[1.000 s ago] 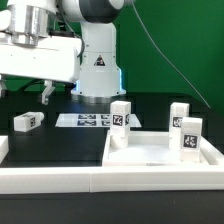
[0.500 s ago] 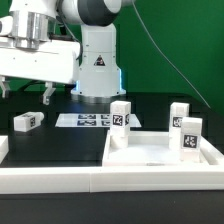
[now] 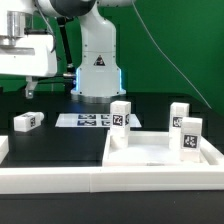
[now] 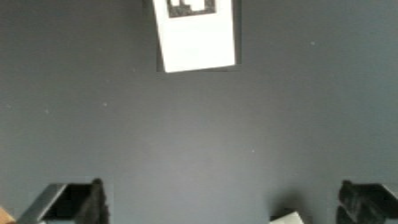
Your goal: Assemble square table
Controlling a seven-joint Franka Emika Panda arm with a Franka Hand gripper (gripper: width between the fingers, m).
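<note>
The white square tabletop (image 3: 160,158) lies with its raised rim up at the exterior view's right. Three white tagged legs (image 3: 121,114) (image 3: 178,114) (image 3: 190,135) stand upright on it. A loose leg (image 3: 27,121) lies flat on the black table at the exterior view's left. My gripper (image 3: 29,89) hangs above and a little behind that leg, partly cut off by the frame edge. In the wrist view the loose leg (image 4: 196,36) lies ahead of the open gripper (image 4: 221,204), whose two dark fingertips (image 4: 73,201) stand wide apart with bare table and a small white corner between them.
The marker board (image 3: 88,120) lies flat in front of the robot base (image 3: 97,70). Long white rails (image 3: 60,180) run along the near edge, with a short white block (image 3: 3,148) at the exterior view's left. A small white corner (image 4: 288,217) shows between the fingertips.
The arm has swung toward the exterior view's left at about the same height, bringing the gripper over the loose leg. The jaws have stayed open. No part has moved.
</note>
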